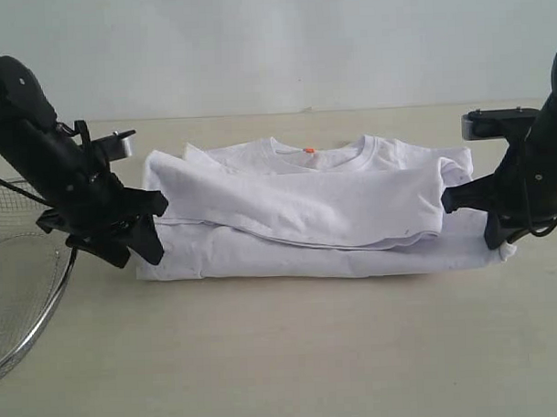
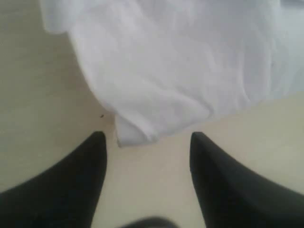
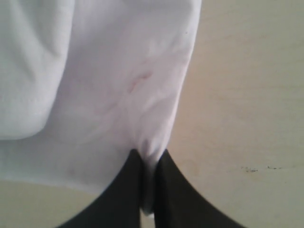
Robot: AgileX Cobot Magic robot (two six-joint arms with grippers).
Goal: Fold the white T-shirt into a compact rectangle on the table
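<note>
The white T-shirt (image 1: 306, 212) lies folded lengthwise on the table (image 1: 293, 354), collar and orange neck tag (image 1: 308, 151) at the far edge. My left gripper (image 1: 157, 229) stands open just off the shirt's left end; in the left wrist view its black fingers (image 2: 76, 180) are spread with bare table between them, and a shirt corner (image 2: 130, 133) lies just beyond the tips. At the shirt's right end my right gripper (image 1: 446, 201) is shut on a fold of the T-shirt (image 3: 118, 85), with a pinch of cloth squeezed between its tips (image 3: 148, 153).
A round wire-mesh basket (image 1: 15, 273) sits at the table's left edge, close behind the left arm. Bare tabletop stretches in front of the shirt. A pale wall (image 1: 273, 44) rises behind the table.
</note>
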